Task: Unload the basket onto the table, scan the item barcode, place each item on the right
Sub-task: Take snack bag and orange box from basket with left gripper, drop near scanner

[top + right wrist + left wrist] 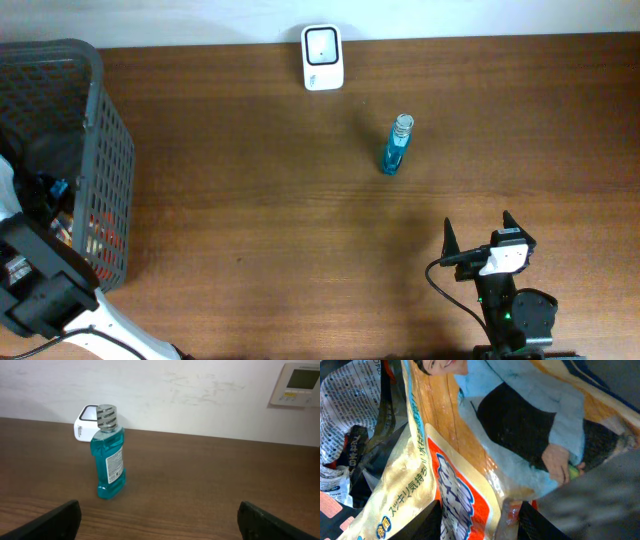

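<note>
Blue bottle (396, 146), white scanner (322, 57), printed packet (450, 490)
Bottle stands upright, silver cap on; scanner well apart behind it; packet lies in the basket (112, 150).

A brown wooden desk (250, 200) is seen against a pale wall. A grey mesh basket (105, 150) is set at its left end. A small white scanner (322, 57) is placed at the far edge. A blue bottle (396, 145) is stood upright nearby, apart from the scanner.
</note>
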Controlling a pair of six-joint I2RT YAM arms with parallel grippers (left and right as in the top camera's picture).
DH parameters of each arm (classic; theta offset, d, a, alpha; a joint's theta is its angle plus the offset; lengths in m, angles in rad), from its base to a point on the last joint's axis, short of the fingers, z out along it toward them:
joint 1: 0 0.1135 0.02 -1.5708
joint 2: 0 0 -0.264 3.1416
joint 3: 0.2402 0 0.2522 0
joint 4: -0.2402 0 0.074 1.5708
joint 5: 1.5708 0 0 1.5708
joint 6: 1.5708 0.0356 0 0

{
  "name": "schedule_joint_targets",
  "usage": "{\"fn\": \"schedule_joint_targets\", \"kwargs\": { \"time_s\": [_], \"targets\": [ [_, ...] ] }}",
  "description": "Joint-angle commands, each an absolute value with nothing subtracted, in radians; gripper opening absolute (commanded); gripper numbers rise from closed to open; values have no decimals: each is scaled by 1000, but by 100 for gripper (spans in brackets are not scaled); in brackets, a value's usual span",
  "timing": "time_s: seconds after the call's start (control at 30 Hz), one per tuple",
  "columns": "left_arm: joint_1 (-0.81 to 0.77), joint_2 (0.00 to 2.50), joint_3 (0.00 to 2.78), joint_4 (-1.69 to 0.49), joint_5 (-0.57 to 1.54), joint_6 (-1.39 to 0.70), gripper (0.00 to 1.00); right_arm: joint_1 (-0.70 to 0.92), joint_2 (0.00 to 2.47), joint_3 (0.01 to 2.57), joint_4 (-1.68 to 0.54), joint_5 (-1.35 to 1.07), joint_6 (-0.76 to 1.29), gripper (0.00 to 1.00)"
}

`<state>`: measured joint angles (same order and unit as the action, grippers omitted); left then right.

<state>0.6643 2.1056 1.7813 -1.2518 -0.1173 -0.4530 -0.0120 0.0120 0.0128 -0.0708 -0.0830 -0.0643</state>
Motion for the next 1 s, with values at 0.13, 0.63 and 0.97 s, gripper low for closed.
{"fn": "schedule_joint_targets", "kwargs": {
  "time_s": [0.13, 0.63, 0.97],
  "targets": [
    [670, 2092, 1792, -1292, -99, -455, 0, -7, 6, 6, -73, -78, -71, 98],
    [558, 1934, 2936, -1614, 102, -455, 0, -7, 6, 6, -73, -78, -71, 98],
    [-67, 2037, 2841, -1665, 100, -432, 0, -7, 6, 6, -73, -78, -71, 98]
  ]
}}
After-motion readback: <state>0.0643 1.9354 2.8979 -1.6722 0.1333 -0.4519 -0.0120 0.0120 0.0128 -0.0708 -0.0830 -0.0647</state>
